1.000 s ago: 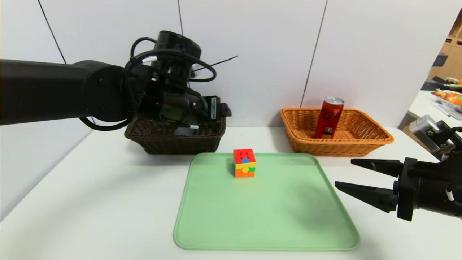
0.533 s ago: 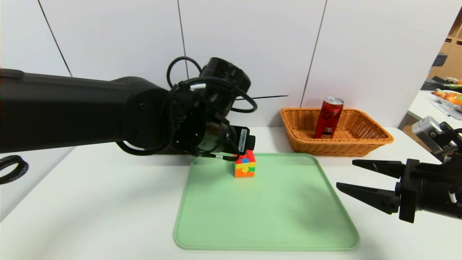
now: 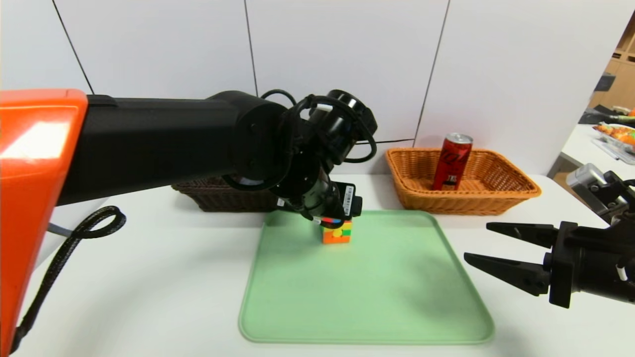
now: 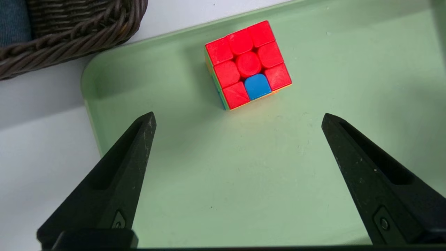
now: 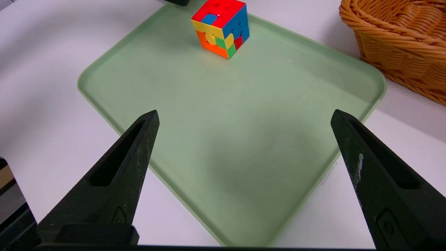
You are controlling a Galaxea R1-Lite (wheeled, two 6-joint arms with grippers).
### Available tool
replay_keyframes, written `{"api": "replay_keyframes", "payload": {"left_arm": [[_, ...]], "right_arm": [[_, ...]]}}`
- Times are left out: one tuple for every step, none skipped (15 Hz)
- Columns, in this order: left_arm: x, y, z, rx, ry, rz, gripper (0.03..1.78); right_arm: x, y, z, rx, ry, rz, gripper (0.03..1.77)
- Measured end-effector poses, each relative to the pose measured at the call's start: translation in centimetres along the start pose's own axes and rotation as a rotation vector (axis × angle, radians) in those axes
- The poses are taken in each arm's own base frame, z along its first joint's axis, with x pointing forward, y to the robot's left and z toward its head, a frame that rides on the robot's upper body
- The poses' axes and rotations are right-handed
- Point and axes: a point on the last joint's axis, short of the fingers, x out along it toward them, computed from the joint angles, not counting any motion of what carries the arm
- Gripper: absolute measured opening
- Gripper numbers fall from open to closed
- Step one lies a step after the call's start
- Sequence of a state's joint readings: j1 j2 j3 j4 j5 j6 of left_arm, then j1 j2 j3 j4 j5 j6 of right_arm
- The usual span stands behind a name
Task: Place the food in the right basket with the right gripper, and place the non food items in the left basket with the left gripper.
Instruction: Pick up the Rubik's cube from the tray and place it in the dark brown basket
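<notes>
Left hand (image 4: 238, 116) has swung from over the dark brown basket (image 3: 218, 194) across to the puzzle cube (image 3: 337, 231), now hanging just above the cube's top; fingers spread wide, nothing held. In the left wrist view the cube (image 4: 248, 63) sits beyond the fingertips, not between them, red face up with one blue tile. Cube rests on the green tray (image 3: 367, 297) near its 12 o'clock edge, a bit toward 11. Right hand (image 3: 478, 244) unchanged, parked at 3 o'clock of the tray over the white bench (image 3: 149, 297), fingers apart, empty, pointing toward the tray. Red drink can (image 3: 452, 161) stands upright inside the orange-tan basket (image 3: 501, 196), at about 1 o'clock from the tray, near the basket's front, a little left of its middle. Dark brown basket at 11 o'clock of the tray, mostly hidden behind the left arm; a dark cloth (image 4: 12, 21) shows inside it in the left wrist view. Right wrist view shows the cube (image 5: 221, 28) far off, at the tray's (image 5: 244, 146) far edge.
</notes>
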State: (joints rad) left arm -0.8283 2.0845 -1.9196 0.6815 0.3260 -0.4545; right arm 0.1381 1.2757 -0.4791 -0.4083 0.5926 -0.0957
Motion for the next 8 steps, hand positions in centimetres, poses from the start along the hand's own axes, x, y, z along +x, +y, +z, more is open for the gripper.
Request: {"api": "replay_keyframes", "payload": {"left_arm": [[0.4,-0.2,-0.3,-0.003,0.040,0.016,1.69],[0.9,-0.3,-0.6,-0.002,0.073,0.030,1.69],[1.4,-0.5,-0.8,-0.005,0.088,0.037,1.69],[1.8,-0.6,-1.0,-0.010,0.100,0.044,1.69],[2.1,-0.6,-1.1,-0.010,0.106,0.047,1.69],[2.3,-0.7,-1.2,-0.008,0.109,0.048,1.69],[2.4,-0.8,-1.2,-0.007,0.112,0.048,1.69],[2.5,-0.8,-1.3,-0.008,0.114,0.049,1.69]], "right_arm": [[0.0,0.0,-0.1,0.002,0.003,0.000,1.70],[0.0,0.0,-0.2,0.005,0.006,-0.001,1.70],[0.0,0.0,-0.3,0.006,0.008,-0.001,1.70],[0.0,0.0,-0.4,0.008,0.010,-0.002,1.70],[0.0,0.0,-0.4,0.008,0.010,-0.002,1.70],[-0.1,0.0,-0.4,0.009,0.011,-0.002,1.70],[-0.1,0.0,-0.5,0.010,0.012,-0.002,1.70],[-0.1,0.0,-0.5,0.009,0.011,-0.002,1.70]]}}
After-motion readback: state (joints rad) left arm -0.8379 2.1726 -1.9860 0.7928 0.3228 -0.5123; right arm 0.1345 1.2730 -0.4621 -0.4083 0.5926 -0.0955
